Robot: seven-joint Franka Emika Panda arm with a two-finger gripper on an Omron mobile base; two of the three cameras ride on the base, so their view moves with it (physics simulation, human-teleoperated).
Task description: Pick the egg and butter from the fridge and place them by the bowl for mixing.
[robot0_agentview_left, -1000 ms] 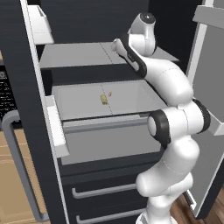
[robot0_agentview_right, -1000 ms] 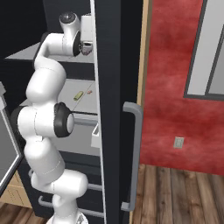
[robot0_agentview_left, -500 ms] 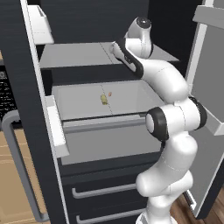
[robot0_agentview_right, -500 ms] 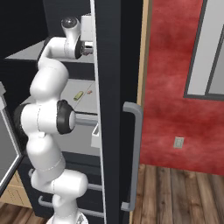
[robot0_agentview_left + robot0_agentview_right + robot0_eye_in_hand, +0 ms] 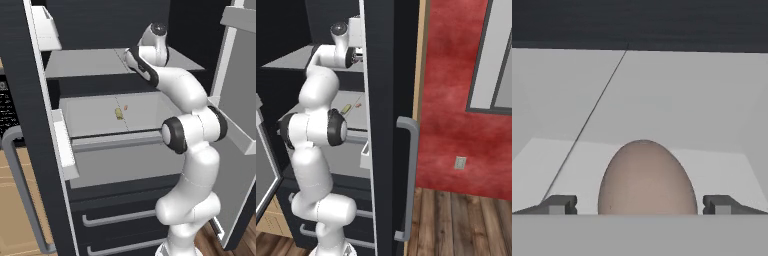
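Note:
The egg (image 5: 646, 177), tan and speckled, stands upright on a light grey shelf, close in front of the hand. My gripper (image 5: 640, 204) is open, one dark fingertip (image 5: 559, 204) on each side of the egg with a gap to each. The arm reaches over the upper shelf (image 5: 85, 62) of the black fridge (image 5: 30, 125). The butter (image 5: 118, 113), a small pale-yellow block, lies on the shelf below, also seen as the butter (image 5: 346, 108) past my arm. The bowl is out of view.
A tiny orange-pink bit (image 5: 125, 106) lies just right of the butter. The open fridge door (image 5: 388, 100) with its grey bar handle (image 5: 408, 175) stands right of the arm. Door bins (image 5: 235, 135) jut out beside the elbow. Drawers (image 5: 120, 215) sit below.
The hand has pushed a little deeper over the upper shelf. The jaws have stayed open, and the butter has not moved.

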